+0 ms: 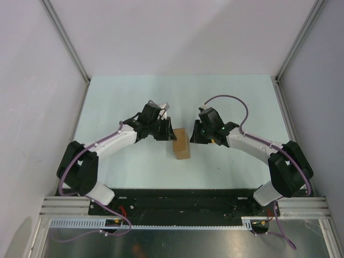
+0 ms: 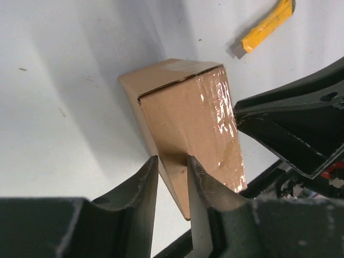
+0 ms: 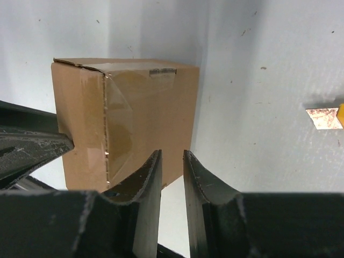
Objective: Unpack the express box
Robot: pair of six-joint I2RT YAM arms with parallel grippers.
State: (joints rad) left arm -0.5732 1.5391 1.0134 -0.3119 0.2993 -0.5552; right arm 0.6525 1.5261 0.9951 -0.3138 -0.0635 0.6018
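Observation:
The express box (image 1: pixel 181 144) is a small brown cardboard box, taped shut, standing on the table between my two arms. My left gripper (image 1: pixel 164 132) is at its far left corner. In the left wrist view its fingers (image 2: pixel 145 185) stand a narrow gap apart, astride the box's (image 2: pixel 188 113) near vertical edge, with table showing between the left finger and the cardboard. My right gripper (image 1: pixel 196 134) is at the box's right side, jaws a narrow gap apart with nothing between them (image 3: pixel 172 161), just off the lower right corner of the box (image 3: pixel 140 107). Each wrist view shows the other gripper's tip against the box.
A yellow-and-black utility knife (image 2: pixel 266 27) lies on the table to the right of the box; its end shows at the right edge of the right wrist view (image 3: pixel 325 118). The pale table (image 1: pixel 226 97) is walled at the left, right and back.

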